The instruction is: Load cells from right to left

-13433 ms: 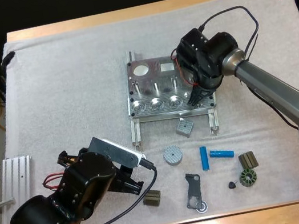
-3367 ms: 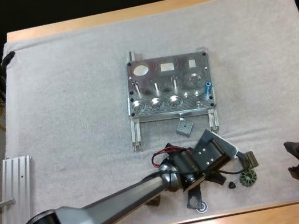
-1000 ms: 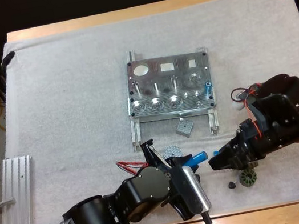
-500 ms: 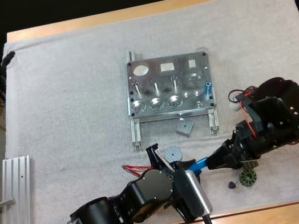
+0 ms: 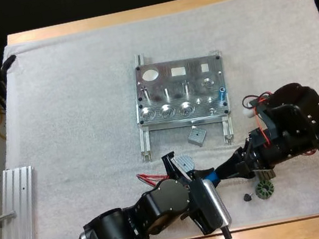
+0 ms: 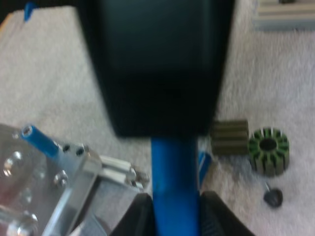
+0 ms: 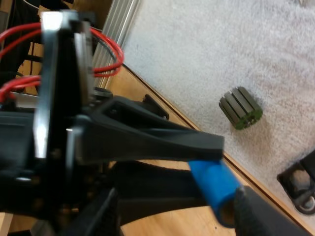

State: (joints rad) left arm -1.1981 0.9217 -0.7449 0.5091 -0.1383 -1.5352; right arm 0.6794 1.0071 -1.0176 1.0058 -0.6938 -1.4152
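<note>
Presently left gripper [image 6: 174, 219] fingers pinch blue cylinder [image 6: 173, 172] near metal fixture [image 5: 182, 98]; right gripper [image 7: 177, 212] has its 2 fingers spread, flanking cylinder's free end.

cylinder [image 6: 174, 182] bright blue | fixture [image 5: 194, 90] silver | toothed ring [image 6: 268, 151] green (dark stripes) | mat [image 5: 69, 98] white

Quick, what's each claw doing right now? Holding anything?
Left gripper: closed on the blue cylinder.
Right gripper: fingers open, on either side of the cylinder's other end.
</note>
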